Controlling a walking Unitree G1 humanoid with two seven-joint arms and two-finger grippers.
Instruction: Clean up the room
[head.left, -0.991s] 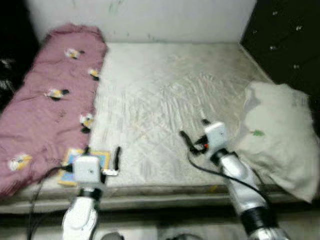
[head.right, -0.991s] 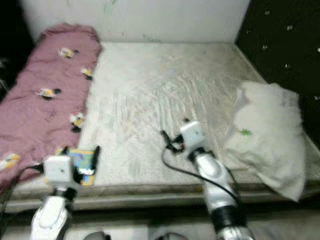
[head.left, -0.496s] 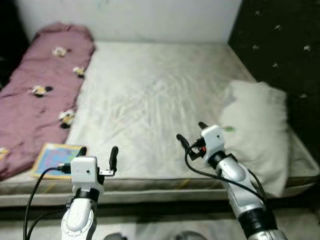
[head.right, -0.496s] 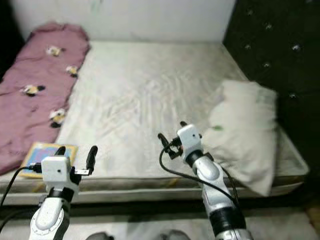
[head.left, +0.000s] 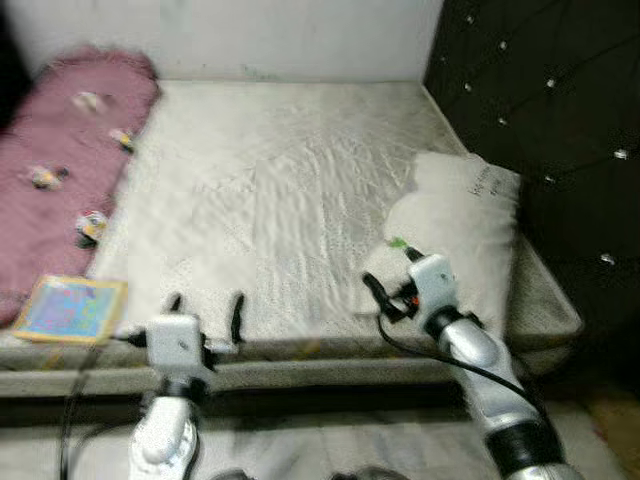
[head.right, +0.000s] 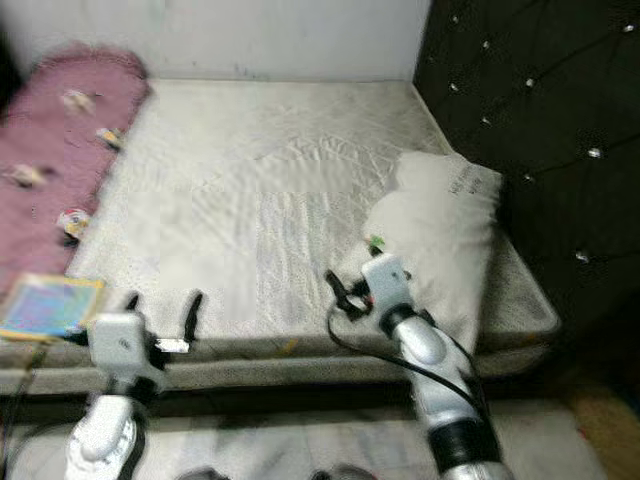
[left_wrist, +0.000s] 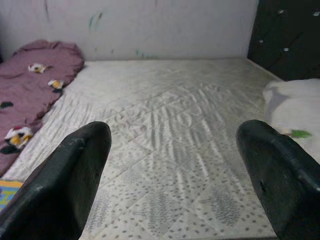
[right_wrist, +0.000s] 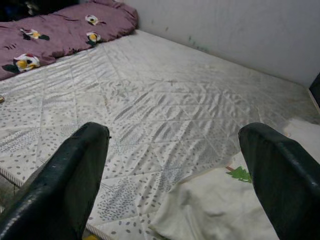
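Ahead, rumpled white pillow (head.left: 462, 225) on bare mattress (head.left: 270, 190) — blurry, seemingly green-tagged — left hand (head.left: 205, 305), right hand (head.left: 392, 278) both spread.

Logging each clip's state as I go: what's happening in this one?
The robot stands at the edge of a bare mattress, both arms raised, holding nothing. The right tool is open just in front of a white pillow lying along the mattress's right side by the dark headboard. The left tool is open over the near edge. A pink blanket lies along the left side, with a colourful book at its near end. Nothing is grasped yet.
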